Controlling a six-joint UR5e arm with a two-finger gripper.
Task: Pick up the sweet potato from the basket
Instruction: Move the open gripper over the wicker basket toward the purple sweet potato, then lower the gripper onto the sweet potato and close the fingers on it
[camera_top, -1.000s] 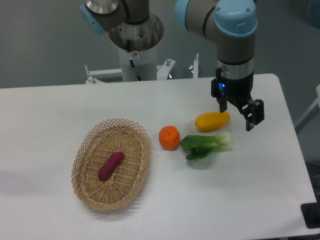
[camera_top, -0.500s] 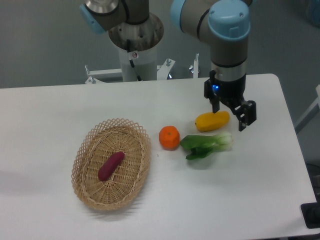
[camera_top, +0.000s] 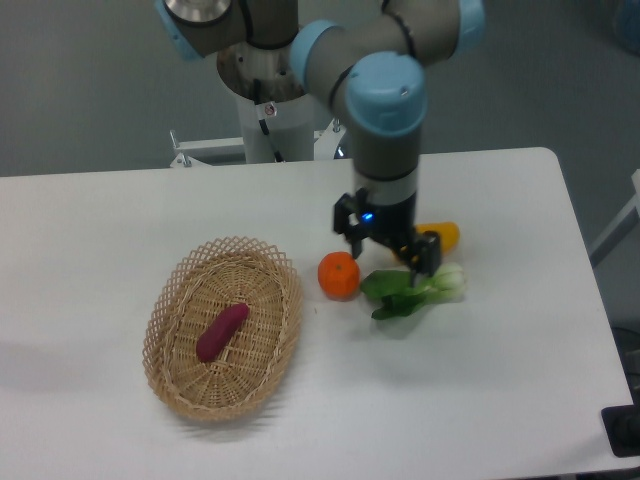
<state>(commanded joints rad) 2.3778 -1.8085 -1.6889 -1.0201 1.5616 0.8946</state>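
Note:
A magenta-purple sweet potato (camera_top: 222, 331) lies at a slant in the middle of the oval tan wicker basket (camera_top: 180, 285) on the left half of the white table. My gripper (camera_top: 390, 254) hangs open well to the right of the basket, above the spot between the orange and the yellow fruit. Nothing sits between its two black fingers. The sweet potato is in full view and untouched.
A round orange (camera_top: 338, 274) rests just right of the basket. A green leafy vegetable (camera_top: 412, 290) lies beside it, and a yellow oblong fruit (camera_top: 443, 234) shows partly behind the gripper. The arm's base column (camera_top: 270, 110) stands at the table's back edge.
The arm has swung left from above the table's right side, carrying the open gripper past the yellow fruit toward the orange. No object has moved.

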